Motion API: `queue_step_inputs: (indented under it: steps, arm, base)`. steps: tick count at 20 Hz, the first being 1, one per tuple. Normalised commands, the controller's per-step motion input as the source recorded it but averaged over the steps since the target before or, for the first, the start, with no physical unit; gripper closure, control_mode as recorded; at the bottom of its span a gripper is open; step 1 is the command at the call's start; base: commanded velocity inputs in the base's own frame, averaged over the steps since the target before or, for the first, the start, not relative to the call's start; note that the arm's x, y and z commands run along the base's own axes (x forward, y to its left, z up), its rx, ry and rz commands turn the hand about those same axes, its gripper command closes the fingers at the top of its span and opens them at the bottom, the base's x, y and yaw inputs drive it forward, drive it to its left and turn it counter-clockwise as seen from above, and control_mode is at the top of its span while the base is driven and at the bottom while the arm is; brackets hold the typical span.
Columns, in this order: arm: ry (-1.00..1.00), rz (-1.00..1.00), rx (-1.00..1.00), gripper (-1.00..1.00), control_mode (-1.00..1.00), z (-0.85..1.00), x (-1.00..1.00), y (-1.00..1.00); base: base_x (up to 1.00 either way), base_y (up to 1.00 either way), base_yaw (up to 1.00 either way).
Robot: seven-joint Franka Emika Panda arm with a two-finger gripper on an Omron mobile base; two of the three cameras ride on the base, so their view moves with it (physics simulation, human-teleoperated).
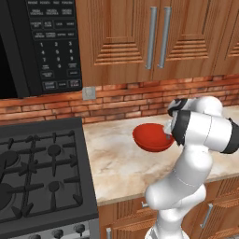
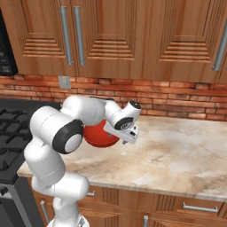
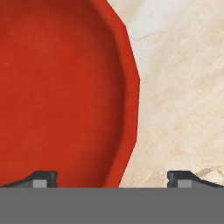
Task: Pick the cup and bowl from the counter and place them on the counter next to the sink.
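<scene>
Only microwave keypad (image 1: 55, 44) shows lettering, unreadable.

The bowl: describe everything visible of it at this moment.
The bowl is wide, shallow, glossy and plain red, with a faceted rim and nothing visible inside. It sits upright on the beige marbled counter, right of the stove and in front of the brick wall. The open gripper hangs just over its rim, one fingertip above the inside, the other above the counter outside. Whether the fingertips touch it cannot be told.
</scene>
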Motion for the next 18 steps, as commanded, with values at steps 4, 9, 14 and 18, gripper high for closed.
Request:
queue_step_inputs:
  steps: [4, 9, 14, 18]
  arm:
    - [0.00, 0.00, 0.00, -1.00, -1.00, -0.01, 0.16, 0.00]
    - [0.00, 0.00, 0.00, -1.00, -1.00, -0.08, 0.08, 0.00]
    - [0.00, 0.00, 0.00, -1.00, -1.00, -0.17, 0.04, 0.00]
    - [0.00, 0.00, 0.00, -1.00, -1.00, -0.15, 0.02, 0.00]
  base:
    - [0.00, 0.00, 0.00]
    - [0.00, 0.00, 0.00]
    - [0.00, 0.00, 0.00]
    - [0.00, 0.00, 0.00]
